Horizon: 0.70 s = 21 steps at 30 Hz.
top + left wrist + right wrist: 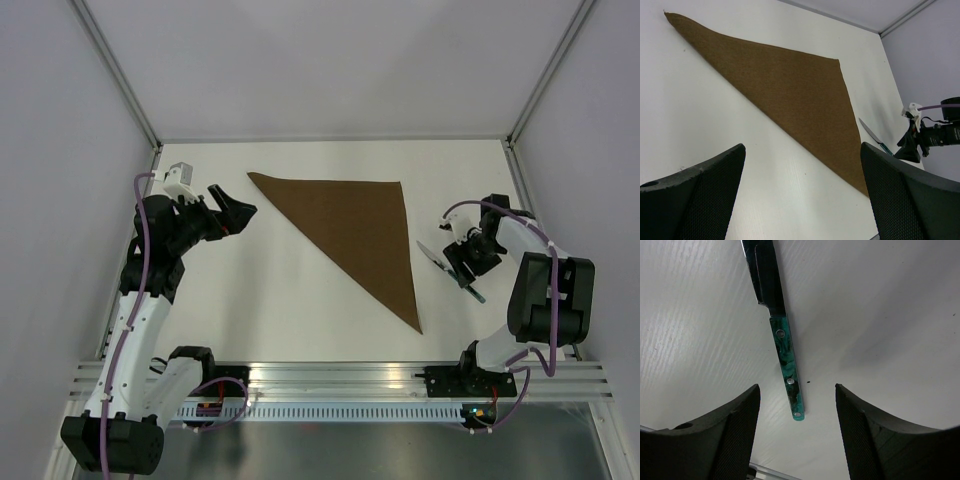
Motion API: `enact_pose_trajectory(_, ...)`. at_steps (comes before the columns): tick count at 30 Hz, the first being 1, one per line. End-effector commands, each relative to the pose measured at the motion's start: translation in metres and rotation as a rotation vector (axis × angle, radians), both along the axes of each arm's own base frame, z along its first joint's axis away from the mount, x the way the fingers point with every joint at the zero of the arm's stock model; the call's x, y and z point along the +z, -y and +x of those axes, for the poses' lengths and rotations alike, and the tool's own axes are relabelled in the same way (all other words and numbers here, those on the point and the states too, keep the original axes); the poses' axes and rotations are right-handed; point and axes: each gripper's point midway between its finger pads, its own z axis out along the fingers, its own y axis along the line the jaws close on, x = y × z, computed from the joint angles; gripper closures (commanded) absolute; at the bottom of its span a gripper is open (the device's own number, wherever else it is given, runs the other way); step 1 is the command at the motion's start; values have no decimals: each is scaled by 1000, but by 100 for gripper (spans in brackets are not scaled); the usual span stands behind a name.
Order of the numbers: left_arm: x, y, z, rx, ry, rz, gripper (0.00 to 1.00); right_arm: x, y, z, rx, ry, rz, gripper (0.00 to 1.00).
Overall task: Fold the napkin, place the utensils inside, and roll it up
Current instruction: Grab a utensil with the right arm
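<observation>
Two arms, one cloth and one utensil are on my screens, catalogued from the top view.

1. Napkin (355,225): dark brown matte cloth, lying flat as a triangle at mid-counter (280,290). I read its corners at 10 o'clock, 1 o'clock and 5 o'clock. The long edge runs from the 10 o'clock corner to the 5 o'clock corner.

2. Knife (777,325): silver blade and mottled teal-green handle with three small rivets. It lies flat on the bare counter at 3 o'clock of the napkin, near it but apart. The blade tip points toward 10 o'clock and the handle end toward 4 o'clock.

3. Right claw (797,392): spread wide and gripping nothing. In its wrist view the end of the knife handle sits between the two fingers (715,440). White counter shows on either side of the handle, and neither pad touches it. The claw stands just above the counter.

4. Left claw (228,213): spread to its full width and empty. It sits at 9 o'clock of the napkin, near the 10 o'clock corner and clear of the cloth. Its wrist view looks across the whole triangle toward the knife.
</observation>
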Motion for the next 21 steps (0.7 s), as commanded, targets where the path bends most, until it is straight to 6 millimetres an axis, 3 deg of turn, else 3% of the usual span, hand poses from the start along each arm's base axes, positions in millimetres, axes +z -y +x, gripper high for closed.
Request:
enact_pose_trajectory(1,21,5,-1,-18,42,-34,0,4,3,11,58,70,-32,32)
enact_pose_trajectory(13,15,3,1,-7,28,-30,0,-24,0,20,80,62,-93,33)
enact_pose_trajectory(16,13,2,1,-4,26,-24,0,-30,-1,18,88,54,-99,42)
enact_pose_trajectory(21,12,2,2,0,21,-21,0,-42,1,6,109,30,-140,66)
